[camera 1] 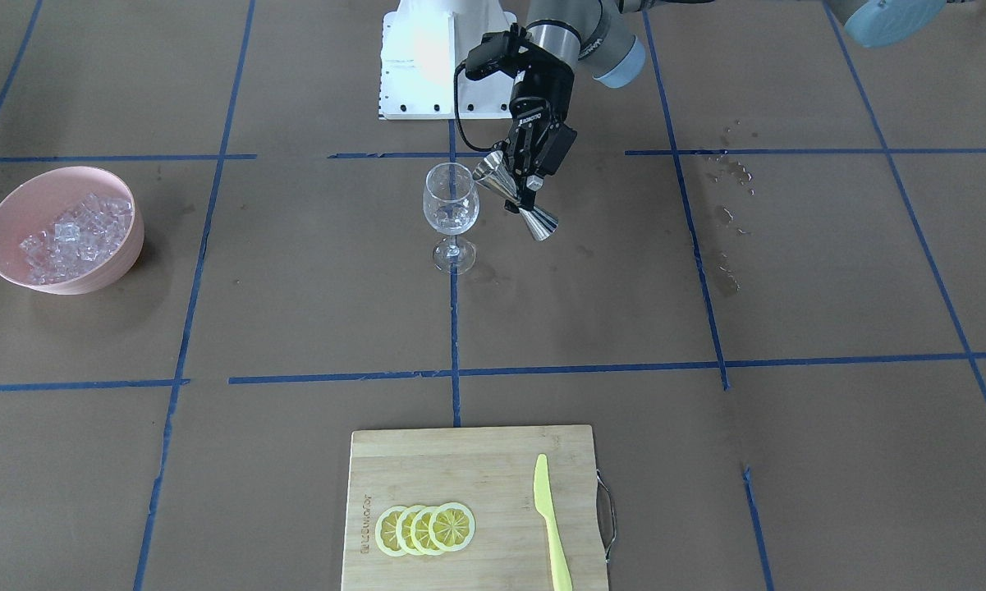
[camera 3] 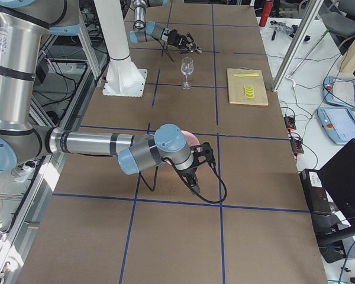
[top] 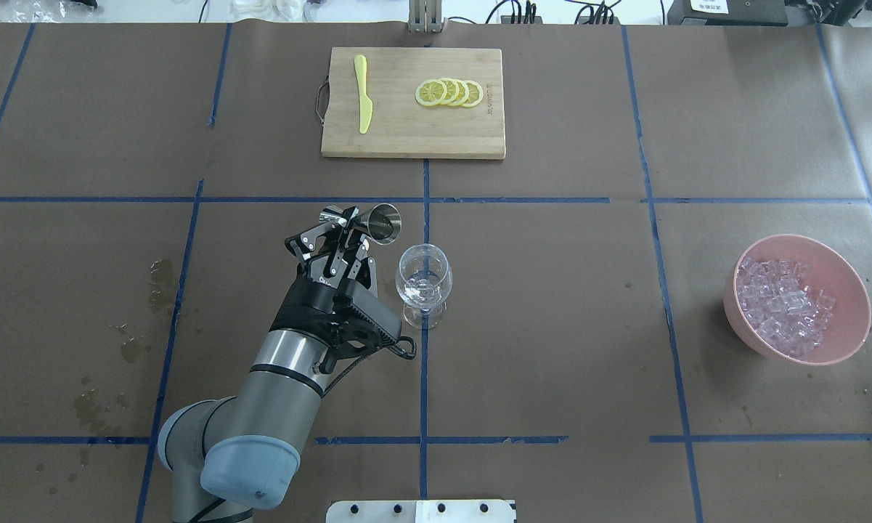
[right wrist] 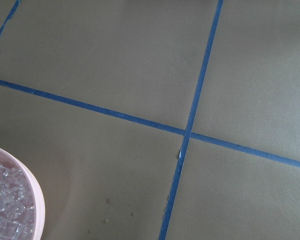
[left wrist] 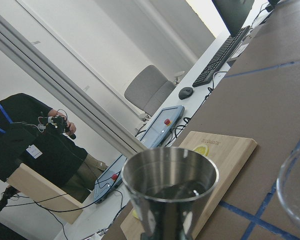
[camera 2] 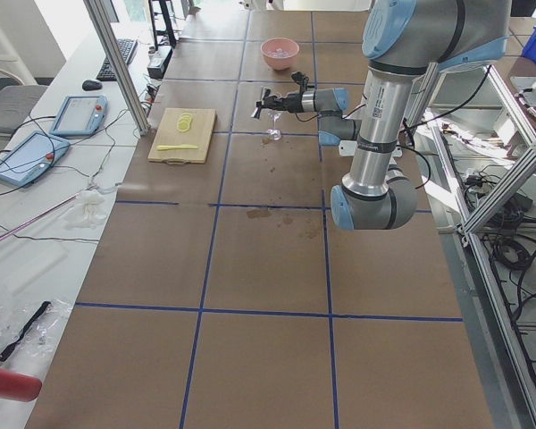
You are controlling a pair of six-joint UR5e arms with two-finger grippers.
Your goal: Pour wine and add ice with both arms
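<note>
My left gripper (camera 1: 524, 190) (top: 348, 229) is shut on a steel jigger (camera 1: 515, 199) (top: 367, 221) (left wrist: 169, 195), held tilted in the air. One cup mouth points toward the rim of the clear wine glass (camera 1: 451, 215) (top: 423, 283), which stands upright at the table's centre just beside it. The ice (camera 1: 78, 238) (top: 784, 305) (right wrist: 5, 205) is heaped in a pink bowl (camera 1: 107, 275) (top: 799, 237) on my right side. My right gripper (camera 3: 195, 187) hangs close to that bowl and shows only in the exterior right view, where it is open.
A wooden cutting board (camera 1: 460, 460) (top: 406, 138) at the far edge carries lemon slices (camera 1: 425, 529) and a yellow knife (camera 1: 552, 525). Wet spots (camera 1: 726, 217) mark the table on my left side. The white pedestal (camera 1: 427, 66) stands behind the glass.
</note>
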